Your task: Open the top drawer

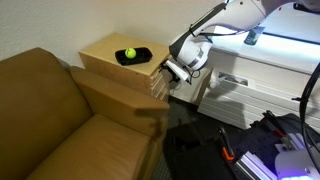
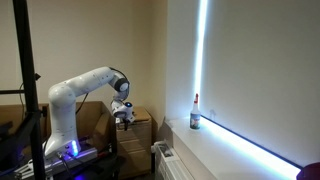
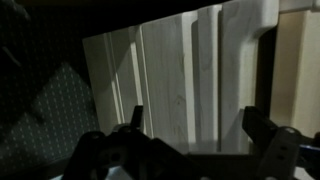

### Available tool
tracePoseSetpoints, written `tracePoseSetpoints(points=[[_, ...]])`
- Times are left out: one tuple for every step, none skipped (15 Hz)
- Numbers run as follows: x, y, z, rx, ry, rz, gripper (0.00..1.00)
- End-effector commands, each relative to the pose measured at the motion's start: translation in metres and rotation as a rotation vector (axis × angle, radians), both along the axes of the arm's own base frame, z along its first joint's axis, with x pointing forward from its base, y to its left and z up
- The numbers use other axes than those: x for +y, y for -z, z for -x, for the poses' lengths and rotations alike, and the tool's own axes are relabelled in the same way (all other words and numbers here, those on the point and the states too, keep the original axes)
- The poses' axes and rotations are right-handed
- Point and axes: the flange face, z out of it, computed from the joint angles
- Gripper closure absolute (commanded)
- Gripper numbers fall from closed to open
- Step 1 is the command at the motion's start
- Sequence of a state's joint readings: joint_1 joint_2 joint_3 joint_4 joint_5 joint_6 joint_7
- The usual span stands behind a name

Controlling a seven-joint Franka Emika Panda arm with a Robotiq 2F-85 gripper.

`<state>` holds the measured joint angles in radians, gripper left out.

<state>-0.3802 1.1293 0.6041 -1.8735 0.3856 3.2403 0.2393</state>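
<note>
A small light-tan wooden cabinet [image 1: 105, 50] stands beside a sofa; its stack of thin drawers faces my gripper. The top drawer [image 1: 160, 76] sits just under the cabinet top, and it is still shut. My gripper [image 1: 173, 72] is at the drawer fronts, level with the top of the stack. In the wrist view the drawer fronts show as pale upright slats, with the top drawer [image 3: 238, 70] towards the right. My gripper [image 3: 197, 125] is open, its two dark fingers spread to either side of the slats, holding nothing. Both the gripper [image 2: 125, 114] and the cabinet [image 2: 138, 128] appear small in an exterior view.
A black dish with a green ball [image 1: 130, 54] sits on the cabinet top. A brown sofa [image 1: 50, 110] fills the near side. A white radiator [image 1: 235, 95] stands behind the arm. A bottle [image 2: 195, 113] stands on the window ledge.
</note>
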Motion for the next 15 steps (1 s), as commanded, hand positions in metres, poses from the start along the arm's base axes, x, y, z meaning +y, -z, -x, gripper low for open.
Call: tracePoseSetpoints(points=[[0.002,-0.002,0.0,-0.008,-0.005,0.0,0.0],[0.003,-0.003,-0.001,-0.012,-0.006,-0.002,0.0],[0.003,-0.003,-0.001,-0.011,-0.006,-0.001,0.0],[0.003,0.0,-0.001,-0.003,-0.006,0.003,0.0],[0.003,0.006,-0.001,0.001,-0.003,0.013,0.0],[0.005,0.011,-0.003,-0.004,0.0,0.018,0.0],[0.009,0.014,-0.006,-0.017,0.0,0.03,0.0],[0.013,0.015,-0.008,-0.021,-0.006,0.034,0.0],[0.016,0.015,-0.009,-0.033,-0.015,0.041,0.0],[0.017,0.011,-0.01,-0.038,-0.017,0.045,0.0],[0.018,0.008,-0.012,-0.042,-0.019,0.039,0.0],[0.019,0.008,-0.012,-0.046,-0.021,0.041,0.0],[0.019,0.007,-0.013,-0.044,-0.022,0.036,0.0],[0.019,0.006,-0.013,-0.047,-0.022,0.037,0.0],[0.018,0.002,-0.013,-0.056,-0.025,0.034,0.0]])
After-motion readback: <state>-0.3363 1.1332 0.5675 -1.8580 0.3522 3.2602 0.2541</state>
